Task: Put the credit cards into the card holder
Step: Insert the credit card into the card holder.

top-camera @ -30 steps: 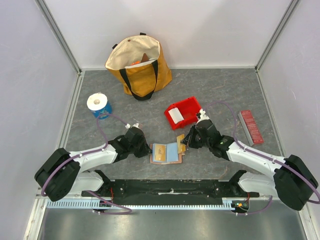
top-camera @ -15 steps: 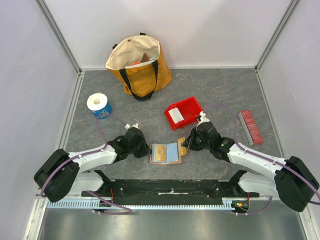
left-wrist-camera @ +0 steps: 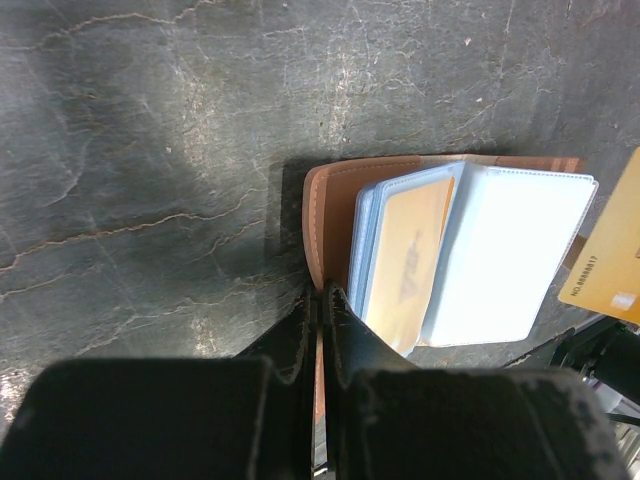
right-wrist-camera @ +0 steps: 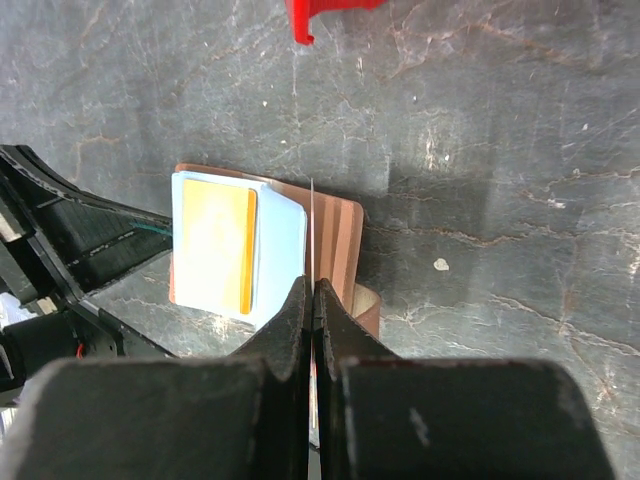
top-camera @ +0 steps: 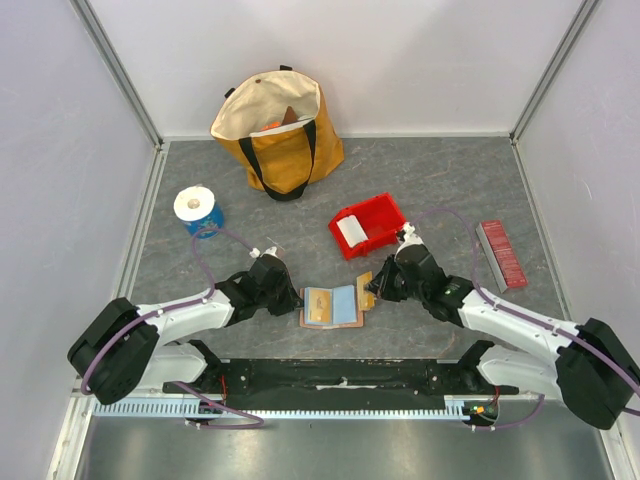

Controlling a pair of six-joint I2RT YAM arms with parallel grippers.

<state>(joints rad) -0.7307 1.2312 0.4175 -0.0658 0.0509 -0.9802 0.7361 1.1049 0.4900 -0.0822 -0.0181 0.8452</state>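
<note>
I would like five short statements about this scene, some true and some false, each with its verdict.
1. The holder lies open on the table. True.
2. The left claw hangs open above the holder. False: it is shut on the holder's left edge.
3. The right claw grips a card. True: a yellowish one, at the holder's right side.
4. The red bin holds nothing. False: a white thing lies in it.
5. The bag stands between the two arms. False: it stands at the far wall.
</note>
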